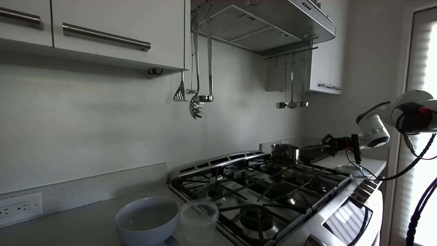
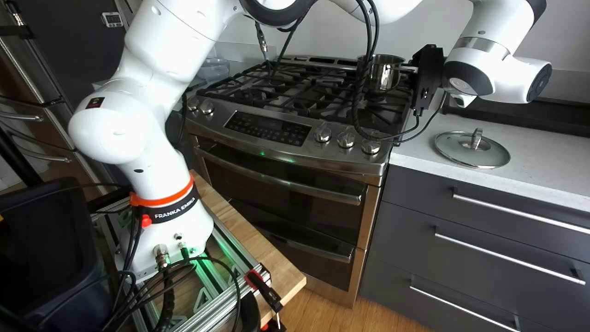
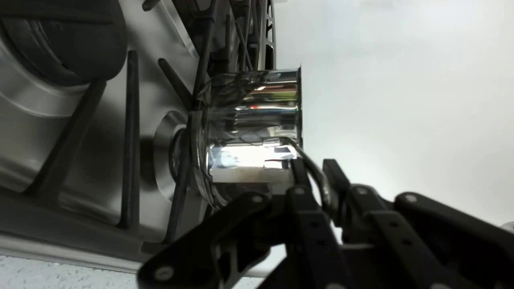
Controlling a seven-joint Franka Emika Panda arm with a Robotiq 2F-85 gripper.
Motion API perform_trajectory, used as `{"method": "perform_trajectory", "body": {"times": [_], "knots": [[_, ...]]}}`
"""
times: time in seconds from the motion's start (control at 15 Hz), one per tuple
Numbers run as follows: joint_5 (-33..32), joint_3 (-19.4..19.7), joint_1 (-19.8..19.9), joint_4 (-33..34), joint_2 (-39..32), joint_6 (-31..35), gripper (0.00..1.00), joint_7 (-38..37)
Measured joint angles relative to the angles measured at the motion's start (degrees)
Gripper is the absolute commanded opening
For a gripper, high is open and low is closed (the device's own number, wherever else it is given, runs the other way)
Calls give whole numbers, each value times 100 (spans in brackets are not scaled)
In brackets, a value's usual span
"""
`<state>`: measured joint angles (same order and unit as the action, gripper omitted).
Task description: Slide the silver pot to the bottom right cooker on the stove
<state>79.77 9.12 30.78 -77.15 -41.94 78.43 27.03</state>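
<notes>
Upright on the black grates at the back right of the stove (image 2: 286,121) stands the silver pot (image 2: 386,76), which both exterior views show. In the wrist view the shiny pot (image 3: 249,114) fills the middle, with a burner (image 3: 164,160) partly showing beneath it. My gripper (image 3: 314,161) comes from the counter side, its black fingers (image 3: 336,174) closed in around the pot's curved handle (image 3: 307,158). A finger partly hides the handle. The bottom right cooker (image 1: 317,186) lies nearer the stove's front edge and looks dark under its grate bars.
A glass lid (image 2: 465,154) rests on the counter to the right of the stove. A white bowl (image 1: 146,222) and a translucent tub (image 1: 199,222) stand on the counter to the left of the stove. Black cables (image 2: 357,101) hang from the arm across the stove front.
</notes>
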Motion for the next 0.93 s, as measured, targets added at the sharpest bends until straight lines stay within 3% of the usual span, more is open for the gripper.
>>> {"method": "perform_trajectory", "body": {"times": [0.93], "knots": [[-230, 174, 38, -2, -2, -460, 1, 10]]}}
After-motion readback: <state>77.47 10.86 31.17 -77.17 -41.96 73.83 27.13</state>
